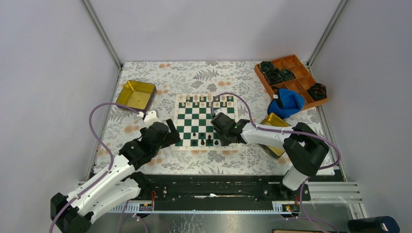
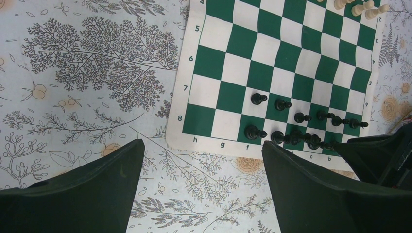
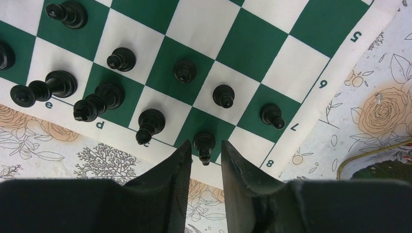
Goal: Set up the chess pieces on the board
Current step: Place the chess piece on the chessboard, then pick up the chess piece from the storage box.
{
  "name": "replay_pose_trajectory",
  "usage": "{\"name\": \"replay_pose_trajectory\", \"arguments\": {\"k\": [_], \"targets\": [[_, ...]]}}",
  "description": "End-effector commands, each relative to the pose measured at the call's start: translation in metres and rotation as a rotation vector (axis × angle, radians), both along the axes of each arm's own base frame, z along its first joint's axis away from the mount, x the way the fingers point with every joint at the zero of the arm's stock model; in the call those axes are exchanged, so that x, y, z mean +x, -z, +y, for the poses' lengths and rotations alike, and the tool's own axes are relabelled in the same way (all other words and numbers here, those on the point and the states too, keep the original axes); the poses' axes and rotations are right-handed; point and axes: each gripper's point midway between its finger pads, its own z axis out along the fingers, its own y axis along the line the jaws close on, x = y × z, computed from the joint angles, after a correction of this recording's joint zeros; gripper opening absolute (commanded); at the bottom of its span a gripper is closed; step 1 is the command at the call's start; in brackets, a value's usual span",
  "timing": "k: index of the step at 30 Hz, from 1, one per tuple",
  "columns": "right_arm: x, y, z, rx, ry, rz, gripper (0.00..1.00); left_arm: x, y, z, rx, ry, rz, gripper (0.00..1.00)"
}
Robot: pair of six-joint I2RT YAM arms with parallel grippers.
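Note:
The green-and-white board (image 1: 204,121) lies mid-table. Cream pieces (image 1: 206,99) line its far edge; several black pieces (image 1: 209,140) stand on its near rows. My right gripper (image 1: 222,138) hangs low over the board's near right corner. In the right wrist view its jaws (image 3: 205,144) are narrowly open on either side of one upright black piece (image 3: 204,141) on the edge row, with small gaps on both sides. My left gripper (image 1: 171,137) is wide open and empty (image 2: 202,143) over the tablecloth just off the board's near left corner (image 2: 194,141).
A gold tin (image 1: 136,94) sits far left of the board. A second gold tin (image 1: 273,121) lies under my right arm, its rim in the right wrist view (image 3: 374,155). An orange divided tray (image 1: 291,77) with black rings and a blue cloth (image 1: 286,104) are far right.

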Motion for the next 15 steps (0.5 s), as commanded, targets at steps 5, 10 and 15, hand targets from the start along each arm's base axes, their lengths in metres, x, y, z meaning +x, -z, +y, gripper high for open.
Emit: {"name": "replay_pose_trajectory", "arguments": {"k": [5, 10, 15], "targets": [[0.000, -0.041, 0.001, 0.056, -0.013, -0.070, 0.35, 0.005, -0.003, 0.001, -0.017, -0.026, -0.027, 0.99], [0.005, -0.075, -0.012, 0.086, 0.035, -0.160, 0.36, 0.005, -0.004, 0.001, -0.019, -0.026, -0.030, 0.99], [0.019, -0.104, -0.053, 0.019, 0.186, -0.299, 0.44, 0.005, -0.004, 0.000, -0.024, -0.022, -0.034, 0.99]]}}
